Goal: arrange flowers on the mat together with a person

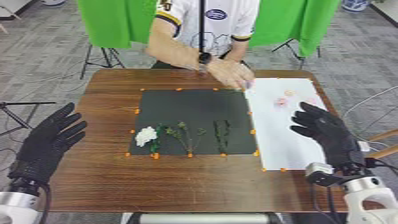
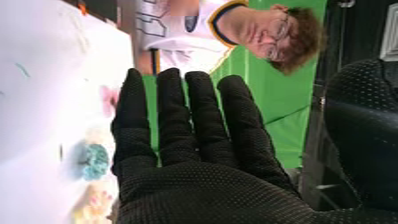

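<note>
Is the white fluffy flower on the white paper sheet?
No, the white fluffy flower lies on the dark rectangular mat, at its near left corner.

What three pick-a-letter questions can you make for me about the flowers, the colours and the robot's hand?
1. Where is the white flower?
A) On the floor
B) On the dark mat
C) In the person's hair

2. What colour is the curtain behind the table?
A) Green
B) Red
C) Yellow

3. How are the fingers of the robot's right hand?
A) Curled into a fist
B) Wrapped round a stem
C) Straight

Right letters:
1. B: the head view shows the flower lying on the mat's left part.
2. A: bright green cloth hangs on both sides of the person.
3. C: the right wrist view shows them stretched out.
</note>
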Tool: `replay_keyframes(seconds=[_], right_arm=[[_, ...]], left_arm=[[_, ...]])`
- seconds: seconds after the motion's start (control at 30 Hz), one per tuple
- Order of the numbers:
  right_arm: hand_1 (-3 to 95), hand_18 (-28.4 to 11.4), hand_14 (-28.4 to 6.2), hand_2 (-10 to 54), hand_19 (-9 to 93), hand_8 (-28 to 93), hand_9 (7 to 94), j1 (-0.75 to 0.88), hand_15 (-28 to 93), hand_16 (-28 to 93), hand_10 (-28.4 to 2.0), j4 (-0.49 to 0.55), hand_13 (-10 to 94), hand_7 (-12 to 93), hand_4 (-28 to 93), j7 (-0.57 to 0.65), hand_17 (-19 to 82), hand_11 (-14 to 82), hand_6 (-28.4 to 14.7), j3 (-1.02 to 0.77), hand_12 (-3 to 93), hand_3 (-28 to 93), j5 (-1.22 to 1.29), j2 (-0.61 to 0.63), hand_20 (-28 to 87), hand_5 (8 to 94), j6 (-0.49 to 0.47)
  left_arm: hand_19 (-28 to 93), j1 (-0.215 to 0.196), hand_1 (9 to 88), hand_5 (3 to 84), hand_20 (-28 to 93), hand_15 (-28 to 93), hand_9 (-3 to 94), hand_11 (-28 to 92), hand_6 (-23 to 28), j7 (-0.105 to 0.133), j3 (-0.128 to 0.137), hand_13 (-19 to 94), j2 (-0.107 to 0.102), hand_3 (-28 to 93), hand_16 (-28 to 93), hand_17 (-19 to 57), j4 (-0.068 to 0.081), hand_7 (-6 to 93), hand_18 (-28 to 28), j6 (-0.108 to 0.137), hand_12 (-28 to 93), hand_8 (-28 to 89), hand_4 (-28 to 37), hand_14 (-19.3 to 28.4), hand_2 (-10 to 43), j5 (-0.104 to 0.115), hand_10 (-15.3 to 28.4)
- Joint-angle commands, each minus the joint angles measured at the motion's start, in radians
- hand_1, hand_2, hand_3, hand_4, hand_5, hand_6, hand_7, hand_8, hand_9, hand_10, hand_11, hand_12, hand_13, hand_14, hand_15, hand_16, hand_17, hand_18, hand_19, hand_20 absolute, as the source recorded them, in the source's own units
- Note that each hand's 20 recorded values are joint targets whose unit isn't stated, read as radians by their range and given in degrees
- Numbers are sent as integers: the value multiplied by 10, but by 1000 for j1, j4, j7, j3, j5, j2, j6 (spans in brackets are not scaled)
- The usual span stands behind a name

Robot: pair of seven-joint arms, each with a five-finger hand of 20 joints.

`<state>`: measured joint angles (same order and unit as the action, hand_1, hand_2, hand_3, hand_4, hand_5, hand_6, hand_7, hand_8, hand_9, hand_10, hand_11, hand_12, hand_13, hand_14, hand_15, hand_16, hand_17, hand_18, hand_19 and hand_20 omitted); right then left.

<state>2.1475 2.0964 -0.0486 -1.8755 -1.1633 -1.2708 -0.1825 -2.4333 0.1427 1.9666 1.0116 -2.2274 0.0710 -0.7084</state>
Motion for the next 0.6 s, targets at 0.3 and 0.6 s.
replay_keyframes(seconds=[0.3, 0.6], right_arm=[[202, -196, -115, -37, 443, -78, 384, -61, 168, 343, -139, -14, 319, 152, -224, -4, 113, 130, -60, 28, 263, 835, -8, 107, 300, 384, 16], [201, -197, -116, -36, 442, -79, 388, -59, 168, 344, -141, -15, 321, 152, -224, 11, 113, 130, -60, 28, 264, 835, 3, 109, 300, 385, 9]], left_arm=[[425, -6, 263, 308, 96, 212, 265, 137, 27, -9, -3, 219, -4, 697, 44, -81, 6, 142, 217, -13, 195, -75, -248, 143, -42, 1, 109], [425, -18, 263, 307, 97, 214, 264, 137, 27, -7, -4, 219, 6, 697, 44, -81, 0, 141, 217, -20, 195, -74, -247, 143, -42, -2, 109]])
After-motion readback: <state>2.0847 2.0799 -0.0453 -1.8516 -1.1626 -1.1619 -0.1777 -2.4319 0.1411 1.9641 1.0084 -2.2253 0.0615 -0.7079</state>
